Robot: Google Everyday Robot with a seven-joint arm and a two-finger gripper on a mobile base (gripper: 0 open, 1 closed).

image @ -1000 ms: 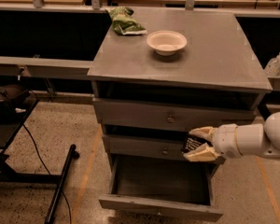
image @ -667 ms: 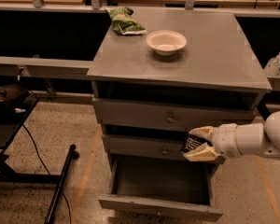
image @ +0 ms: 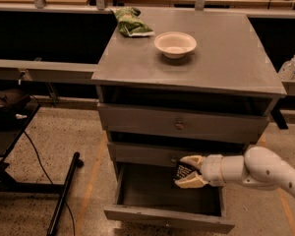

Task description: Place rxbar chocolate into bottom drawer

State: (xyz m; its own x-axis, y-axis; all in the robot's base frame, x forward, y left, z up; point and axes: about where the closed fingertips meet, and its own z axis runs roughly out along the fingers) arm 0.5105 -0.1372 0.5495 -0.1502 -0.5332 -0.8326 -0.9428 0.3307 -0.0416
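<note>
Black and flat with faint white print, your bar [image: 184, 170] is clamped in the gripper [image: 180, 171]. You hold it over the open bottom drawer [image: 167, 218].

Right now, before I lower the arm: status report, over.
Gripper over open grey metal bottom drawer, right side, jaws shut on small flat black-wrapped rxbar chocolate. Bar not yet released. No obstruction visible below it.
</note>
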